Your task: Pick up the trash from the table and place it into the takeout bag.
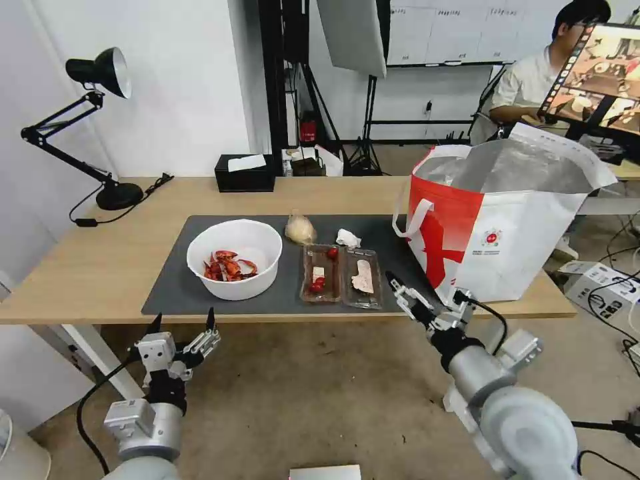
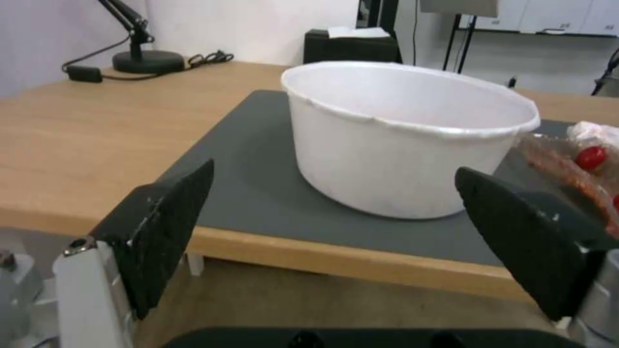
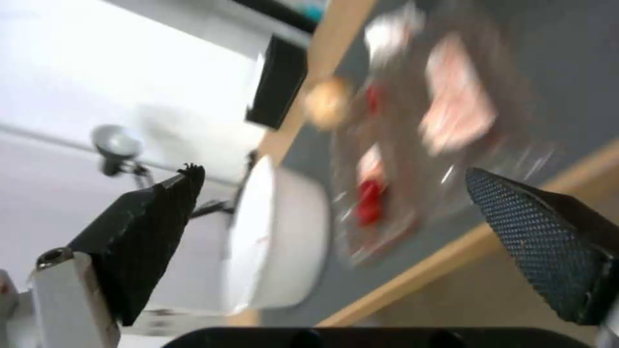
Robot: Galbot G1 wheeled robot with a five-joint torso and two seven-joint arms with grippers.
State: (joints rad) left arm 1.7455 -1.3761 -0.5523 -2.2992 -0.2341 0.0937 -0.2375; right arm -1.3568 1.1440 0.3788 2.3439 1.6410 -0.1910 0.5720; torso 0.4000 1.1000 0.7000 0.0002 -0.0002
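On the table point(image 1: 100, 267), a dark grey mat point(image 1: 173, 280) carries the trash. It consists of a white bowl point(image 1: 233, 259) of red shells, a clear double tray point(image 1: 341, 275) with tomatoes, a crumpled tissue point(image 1: 347, 238) and a knotted beige-filled bag point(image 1: 300, 229). The red-and-white takeout bag point(image 1: 507, 220) stands open at the table's right end. My left gripper point(image 1: 185, 319) is open, just off the front edge, facing the bowl point(image 2: 406, 140). Off the edge near the tray point(image 3: 419, 145), my right gripper point(image 1: 423, 285) is also open and holds nothing.
A black tissue box point(image 1: 245, 173) sits at the table's back edge and a black desk lamp point(image 1: 110, 193) at the back left. A person sits behind the bag at another desk. Bare floor lies under both arms in front of the table.
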